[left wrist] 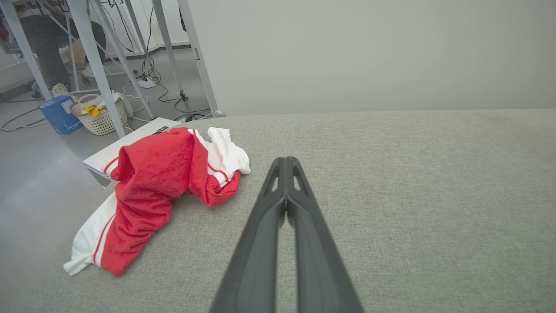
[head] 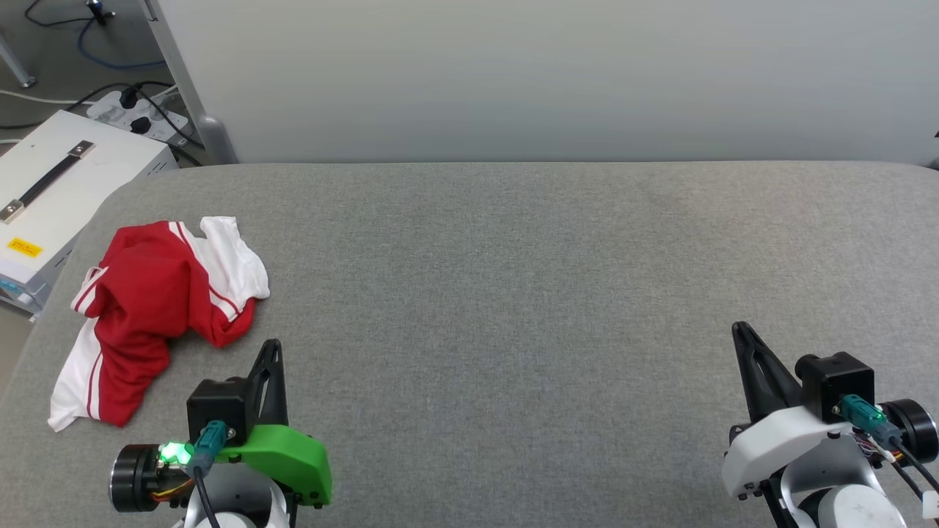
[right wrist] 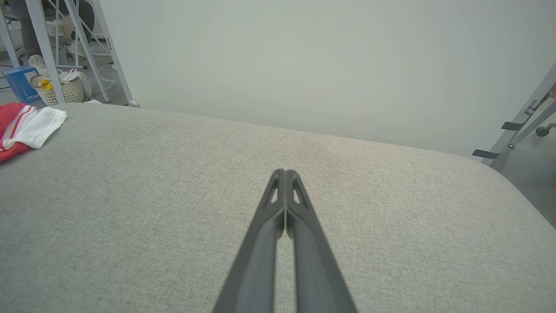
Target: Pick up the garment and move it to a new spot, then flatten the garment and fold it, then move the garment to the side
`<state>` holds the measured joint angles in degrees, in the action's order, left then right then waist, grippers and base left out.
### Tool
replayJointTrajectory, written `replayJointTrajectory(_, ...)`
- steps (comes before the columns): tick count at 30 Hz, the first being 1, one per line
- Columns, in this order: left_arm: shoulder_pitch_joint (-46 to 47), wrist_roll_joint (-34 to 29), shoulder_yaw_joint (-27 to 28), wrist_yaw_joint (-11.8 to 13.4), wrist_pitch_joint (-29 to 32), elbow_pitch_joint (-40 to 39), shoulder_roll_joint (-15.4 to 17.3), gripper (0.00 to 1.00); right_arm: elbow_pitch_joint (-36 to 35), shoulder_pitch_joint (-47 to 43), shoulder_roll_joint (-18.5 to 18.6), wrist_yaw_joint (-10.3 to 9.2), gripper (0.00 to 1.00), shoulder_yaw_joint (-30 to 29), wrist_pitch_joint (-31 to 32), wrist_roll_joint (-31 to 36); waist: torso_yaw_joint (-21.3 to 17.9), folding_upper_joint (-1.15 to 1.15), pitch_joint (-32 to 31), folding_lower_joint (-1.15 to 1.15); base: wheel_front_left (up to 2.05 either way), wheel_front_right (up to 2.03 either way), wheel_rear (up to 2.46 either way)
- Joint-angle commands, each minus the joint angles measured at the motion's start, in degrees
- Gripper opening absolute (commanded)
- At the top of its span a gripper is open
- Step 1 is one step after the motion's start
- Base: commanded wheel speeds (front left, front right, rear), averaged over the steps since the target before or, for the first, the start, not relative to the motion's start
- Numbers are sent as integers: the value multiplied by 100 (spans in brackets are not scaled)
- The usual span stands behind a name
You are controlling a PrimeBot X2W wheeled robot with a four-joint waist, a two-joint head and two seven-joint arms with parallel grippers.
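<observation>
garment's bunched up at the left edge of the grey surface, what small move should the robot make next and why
Probably open the left gripper and ease it toward the garment. The garment lies crumpled and untouched near the left edge of the grey surface, the left gripper sits shut just beside it, and the right gripper is far across.

Soft, matt cloth on the garment (head: 147, 293), rumpled over the tabletop (head: 528, 293) and its coarse grey woven fabric. The left gripper (left wrist: 286, 163) and right gripper (right wrist: 284, 174) show matt dark plastic, while the green wrist cover (head: 290, 455) looks smooth, faintly sheened plastic.
</observation>
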<state>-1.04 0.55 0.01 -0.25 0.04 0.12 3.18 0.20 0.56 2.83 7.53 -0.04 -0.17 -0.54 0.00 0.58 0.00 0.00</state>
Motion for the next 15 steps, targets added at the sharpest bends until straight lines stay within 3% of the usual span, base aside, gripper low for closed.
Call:
replayJointTrajectory(1,104,-55,-1,25,-4,-12,-30,0,-20,-56,5,-4,0,4,17,54,0,-58,0,0,0,0,0)
replayJointTrajectory(15,104,-55,-1,25,-4,-12,-30,0,-20,-56,5,-4,0,4,17,54,0,-58,0,0,0,0,0)
